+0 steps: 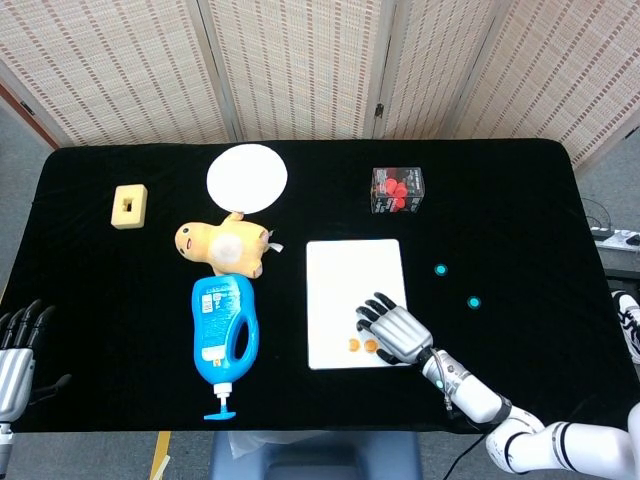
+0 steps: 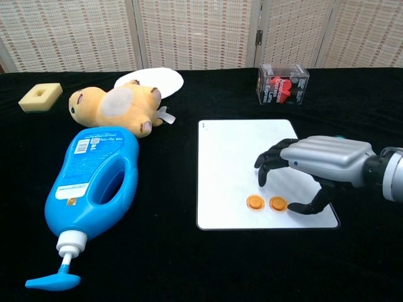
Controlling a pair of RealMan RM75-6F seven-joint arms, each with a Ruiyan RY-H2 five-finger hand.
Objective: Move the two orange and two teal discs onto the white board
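Right hand [image 2: 315, 165] hovers over the near right part of the white board [image 2: 239, 148], fingers spread and curled downward, holding nothing. Two orange discs [image 2: 266, 203] lie side by side on the board near its front edge, just below the fingertips; contact cannot be determined. Two teal discs [image 1: 457, 286] lie on the desk [image 1: 520, 210] right of the board, apart from each other. Left hand [image 1: 18, 350] sits at the desk's front left corner, fingers apart, empty.

Black table [image 1: 120, 300] carries white board [image 1: 350, 280], blue bottle [image 1: 225, 330].
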